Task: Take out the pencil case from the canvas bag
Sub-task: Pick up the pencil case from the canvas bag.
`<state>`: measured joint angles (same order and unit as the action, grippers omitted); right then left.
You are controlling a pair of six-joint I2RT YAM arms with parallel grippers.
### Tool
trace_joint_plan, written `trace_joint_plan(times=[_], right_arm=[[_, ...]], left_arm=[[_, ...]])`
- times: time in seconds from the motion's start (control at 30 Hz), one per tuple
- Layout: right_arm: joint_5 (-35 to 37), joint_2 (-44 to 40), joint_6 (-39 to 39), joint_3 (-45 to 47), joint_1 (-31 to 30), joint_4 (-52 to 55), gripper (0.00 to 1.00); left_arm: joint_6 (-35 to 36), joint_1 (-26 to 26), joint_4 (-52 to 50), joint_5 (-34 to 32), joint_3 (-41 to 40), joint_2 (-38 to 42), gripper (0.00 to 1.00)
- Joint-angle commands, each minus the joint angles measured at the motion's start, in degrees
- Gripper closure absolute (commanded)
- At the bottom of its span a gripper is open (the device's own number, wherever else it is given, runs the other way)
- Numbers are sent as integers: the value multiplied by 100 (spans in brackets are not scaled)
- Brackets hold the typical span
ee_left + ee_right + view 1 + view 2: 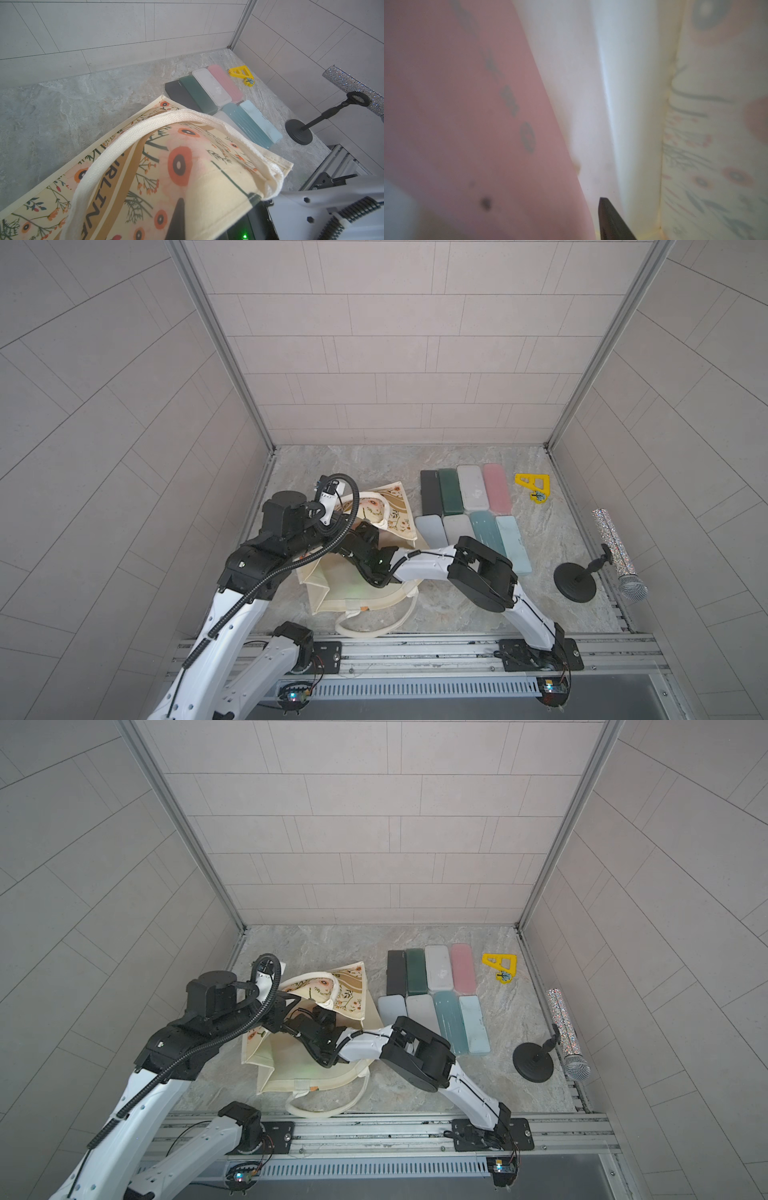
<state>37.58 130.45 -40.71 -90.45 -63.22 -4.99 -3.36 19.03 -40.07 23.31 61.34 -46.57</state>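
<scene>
Hold canvas bag [357, 593] rim high with clenched left gripper [180, 216], centre right gripper [593, 216] on pink pencil case [477, 124] edge first, can't tell if grasping yet.

This is a robot test cell in a lab. Pale panel walls [395, 344] joined by aluminium posts [222, 344] box in a marble-look bench [374, 464]. Along the lower edge, an aluminium rail [415, 649] carries the left arm [220, 659] and right arm [424, 566]. A canvas bag [345, 593], rowed pencil cases [471, 489] and a microphone [615, 547] occupy centre and right.

Bag [145, 176] tan stripe read "…RLINE", start cut off. Dark print on pink case [467, 124] was too blurred to read.
</scene>
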Motion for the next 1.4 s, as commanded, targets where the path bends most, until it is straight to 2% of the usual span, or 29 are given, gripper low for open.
trace_joint_plan(times=[0.0, 0.43, 0.67, 0.77, 1.37], right_arm=[[-213, 13, 157, -242, 27, 447, 51], [-194, -99, 170, -175, -2, 413, 70], [-134, -329, 201, 47, -109, 303, 73], [-110, -503, 300, 218, -177, 256, 78], [-227, -2000, 982, 1740, -701, -132, 80]], left_arm=[[-7, 22, 379, 271, 134, 105, 100], [-1, 22, 378, 180, 130, 109, 100], [-12, 18, 356, -49, 109, 107, 100], [-20, 20, 334, -192, 115, 129, 100], [-70, 22, 317, -630, 94, 139, 100]])
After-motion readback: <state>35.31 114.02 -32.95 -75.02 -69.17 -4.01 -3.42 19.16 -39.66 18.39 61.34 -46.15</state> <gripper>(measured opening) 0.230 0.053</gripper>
